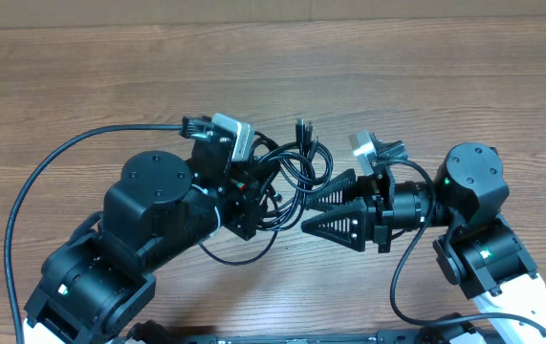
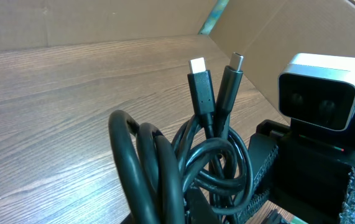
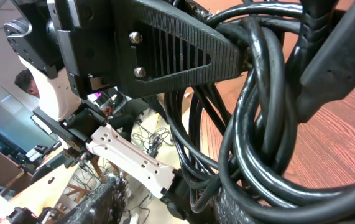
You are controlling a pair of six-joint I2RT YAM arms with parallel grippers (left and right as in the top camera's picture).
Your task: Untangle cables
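The cables (image 1: 292,172) form a black knot of loops between my two arms at the table's middle. My left gripper (image 1: 251,205) is shut on the knot's left side. In the left wrist view the cables (image 2: 183,168) rise from its jaws as upright loops, and two plug ends (image 2: 197,65) stick up side by side. My right gripper (image 1: 309,210) comes in from the right. Seen from the right wrist, the cables (image 3: 258,124) hang close in front of its part-open fingers. The knot hangs well above the wood.
The wooden table (image 1: 81,76) stretches bare behind and to the left. A thick black arm wire (image 1: 53,158) arcs along the left arm. The right arm's grey camera (image 2: 323,90) sits close to the knot. A cardboard wall (image 2: 276,25) stands at the far edge.
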